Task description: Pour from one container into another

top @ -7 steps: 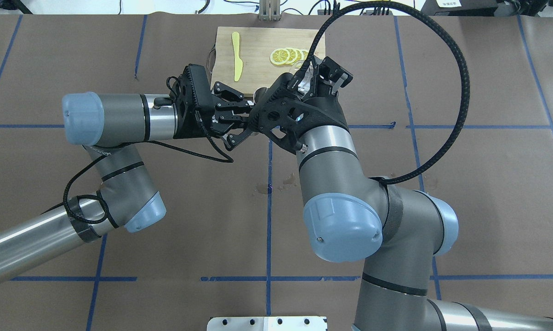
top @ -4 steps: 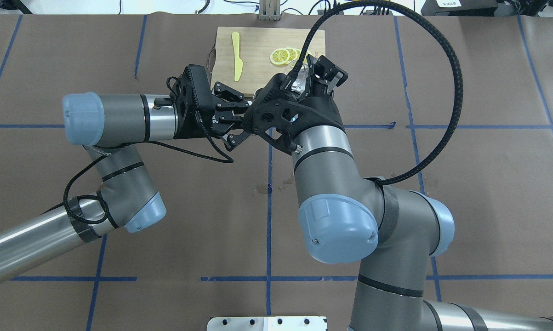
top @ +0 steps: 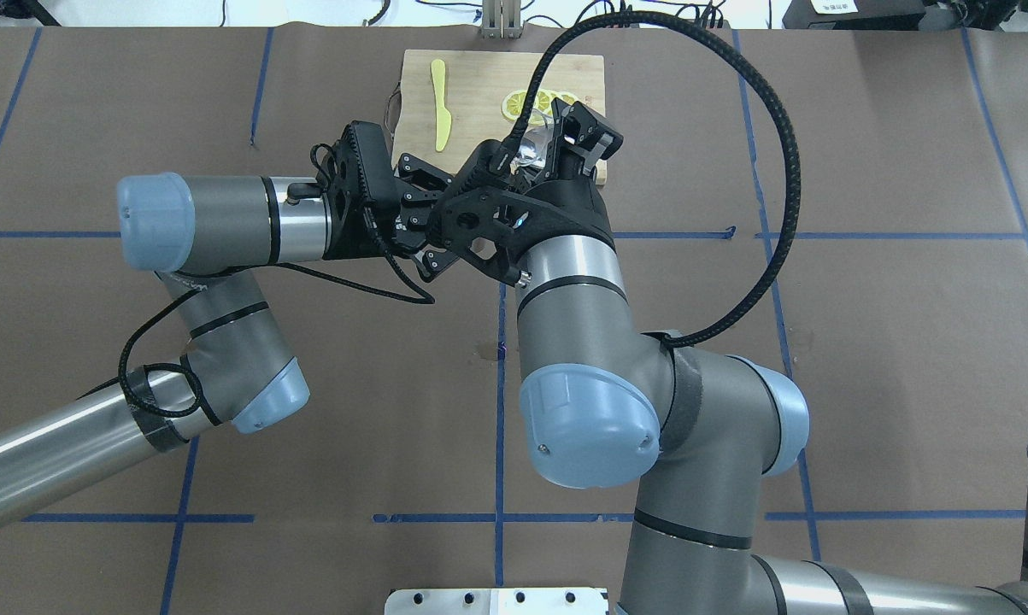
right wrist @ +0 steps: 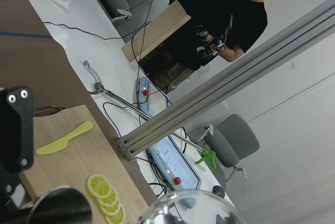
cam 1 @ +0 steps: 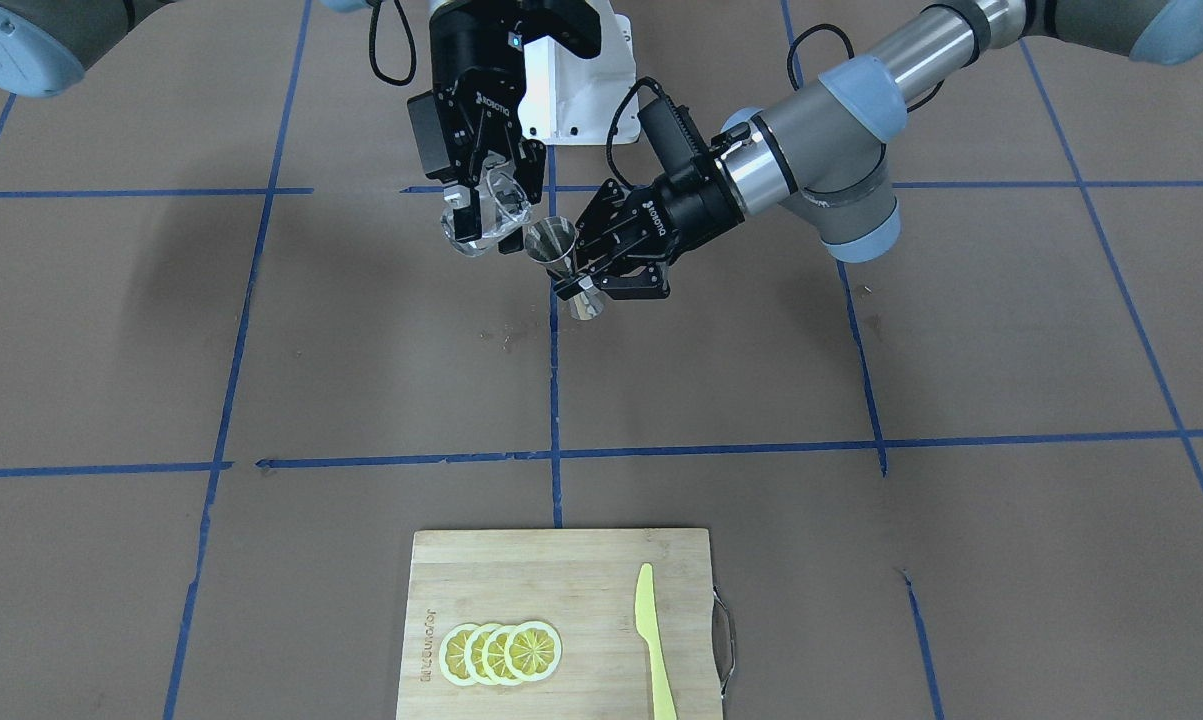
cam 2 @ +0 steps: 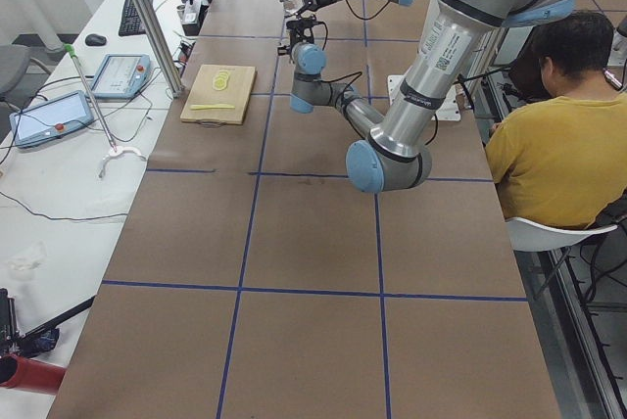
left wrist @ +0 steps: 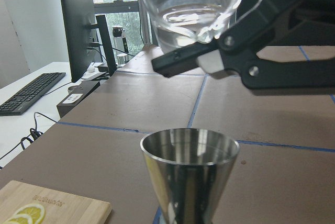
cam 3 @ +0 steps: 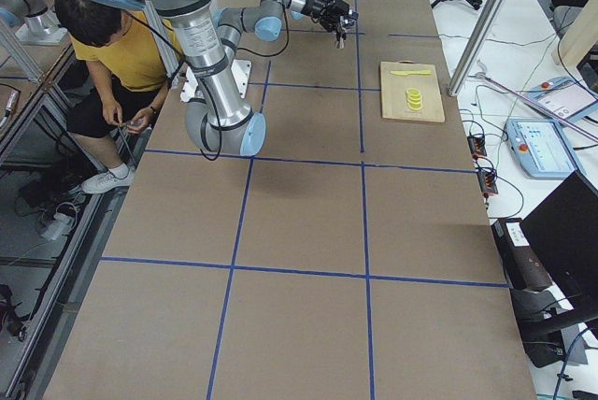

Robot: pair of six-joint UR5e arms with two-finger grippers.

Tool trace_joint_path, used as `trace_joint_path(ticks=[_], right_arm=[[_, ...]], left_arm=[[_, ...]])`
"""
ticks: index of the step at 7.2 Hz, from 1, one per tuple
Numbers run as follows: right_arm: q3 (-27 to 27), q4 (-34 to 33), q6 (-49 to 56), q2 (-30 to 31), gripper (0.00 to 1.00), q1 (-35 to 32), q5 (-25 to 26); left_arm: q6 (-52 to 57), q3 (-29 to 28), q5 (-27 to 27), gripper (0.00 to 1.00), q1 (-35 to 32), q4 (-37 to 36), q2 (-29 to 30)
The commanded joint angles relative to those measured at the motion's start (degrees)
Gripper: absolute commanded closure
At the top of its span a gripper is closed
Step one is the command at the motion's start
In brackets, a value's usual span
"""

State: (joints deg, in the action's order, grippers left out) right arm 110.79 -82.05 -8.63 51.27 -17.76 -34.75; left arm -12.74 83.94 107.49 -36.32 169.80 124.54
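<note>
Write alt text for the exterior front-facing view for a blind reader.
The right end effector holds a clear glass cup tipped beside the open top of a steel jigger gripped by the left end effector. Nearer the camera, a wooden cutting board carries lemon slices and a yellow knife.

The glass cup (cam 1: 483, 218) hangs close over jigger (cam 1: 564, 262); cutting board (cam 1: 561, 570) well apart.

**Cup moves closer to the jigger**

The right gripper (top: 556, 138) slides sideways with the cup (top: 531, 150) toward the left gripper (cam 1: 575, 278). The cup now hangs near the mouth of the jigger (cam 1: 557, 250). The right arm and its black cable (top: 778, 171) swing along the same way.
</note>
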Motion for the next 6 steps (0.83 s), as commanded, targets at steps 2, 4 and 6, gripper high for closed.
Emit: trace_joint_path(ticks=[2,4,6], right_arm=[[-0.4,-2.4,2.1,-0.4,1.0,0.0,2.2],[-0.5,-3.8,4.3,-2.0,1.0,0.6,3.5],[-0.5,-5.7,4.7,-2.7,1.0,1.0,4.3]], left_arm=[[0.0,0.0,0.0,1.0,0.0,0.0,0.0],[0.0,0.0,0.0,1.0,0.0,0.0,0.0],[0.0,0.0,0.1,1.0,0.0,0.0,0.0]])
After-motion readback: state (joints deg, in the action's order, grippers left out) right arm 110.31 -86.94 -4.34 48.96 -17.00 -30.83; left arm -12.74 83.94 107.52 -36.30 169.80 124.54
